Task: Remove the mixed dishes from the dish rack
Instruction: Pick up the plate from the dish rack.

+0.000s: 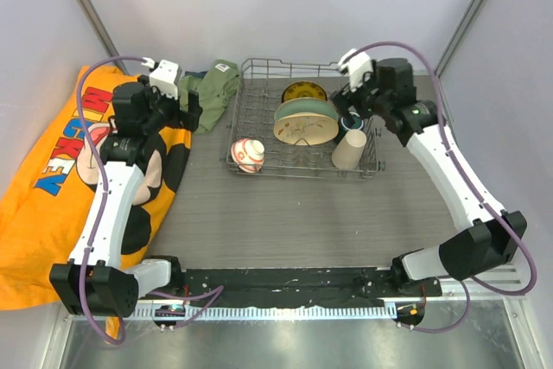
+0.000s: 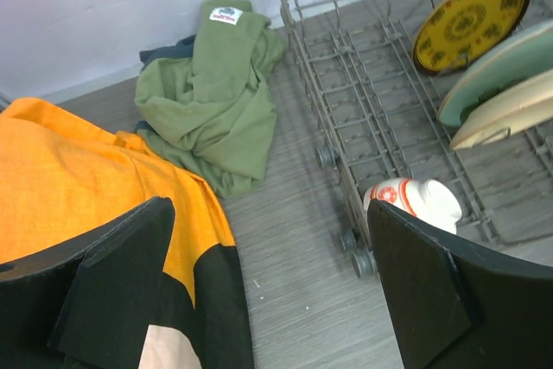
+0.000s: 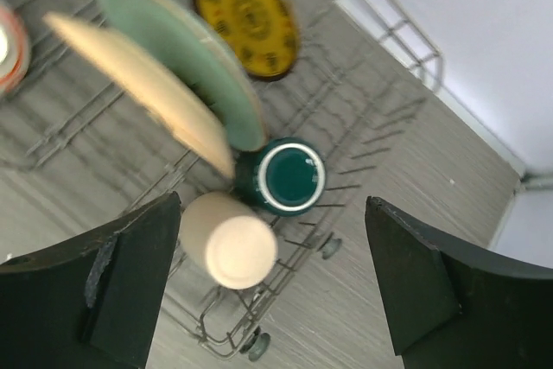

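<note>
Left of the dish rack [image 1: 251,68], an orange printed cloth [image 1: 52,187] is lying spread out, and a green cloth [image 2: 216,92] is sitting bunched just beside the rack's left wall. The left gripper [image 2: 270,213] is hanging outside the rack's near left corner, jaws spread wide and holding nothing; it looks to be waiting there so as not to crowd the other arm.

Just inside that same corner, the small red-orange bowl [image 1: 248,155] is resting among the wires. Across the rack's middle, three plates are standing on edge, the tines keeping them up: the small yellow patterned plate [image 1: 304,92] toward the rack's far side, then the pale green plate [image 1: 302,110], then the cream bird-painted plate [image 1: 307,130] leaning nearest the rack's front.

At the rack's right end the dark teal mug [image 3: 289,177] is standing mouth down, and the beige handleless cup [image 3: 232,248] is showing its closed end upward, apparently inverted to drain. The right gripper [image 3: 273,199] is hovering directly above these two, fingers wide apart with nothing between them, probably lining up on one of them; which one I cannot tell. All six pieces are sitting in the rack, none yet unloaded.
</note>
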